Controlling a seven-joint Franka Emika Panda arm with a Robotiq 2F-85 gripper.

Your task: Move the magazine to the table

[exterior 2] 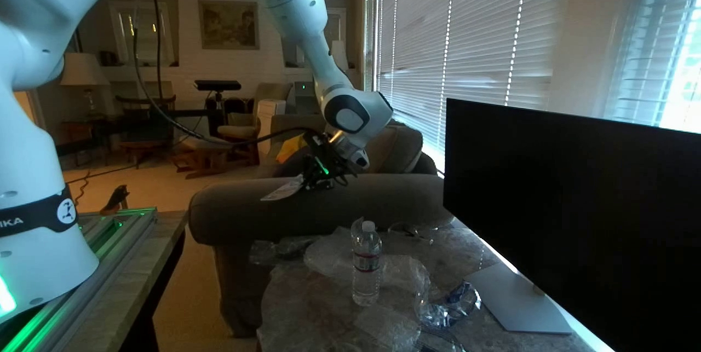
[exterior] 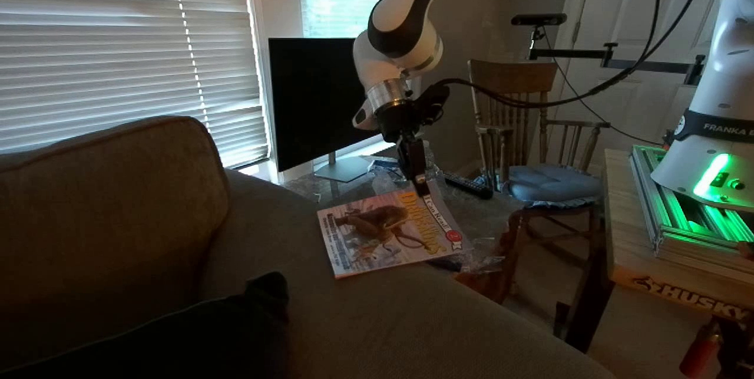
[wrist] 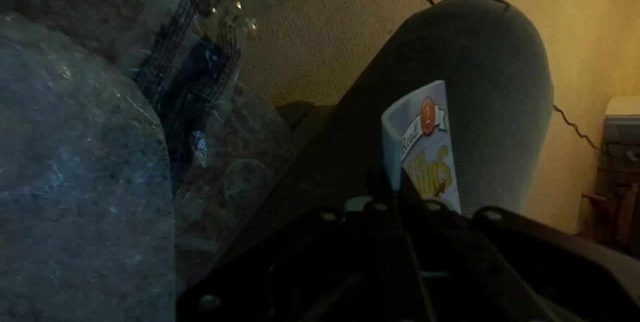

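The magazine is held in the air over the couch arm, just beside the table; the gripper is drawn in to the thickness of the pages and pinches the titled end; whether the underside touches the upholstery I cannot tell; the couch cushion stands well apart from the magazine; in the wrist view the table's rim runs close along the couch arm, with a wedge of carpet between; on the tabletop, crumpled plastic wrap and a water bottle take up room near the couch side, and a monitor stands along the window side, mottled surface showing between wrap and monitor; the cover's white banner reads "I Can Read!"; the red patch at its end bears a "2" in the wrist view; the large yellow title is too blurred to read surely; "FRANKA" runs round the robot base, "HUSKY" along the workbench front; the bottle's label has a red stripe, its print too small to make out; in an exterior view the cover faces up and toward the camera, its long axis sloping from the titled end at upper right to the foot at lower left; in the wrist view the near edge looks bowed.
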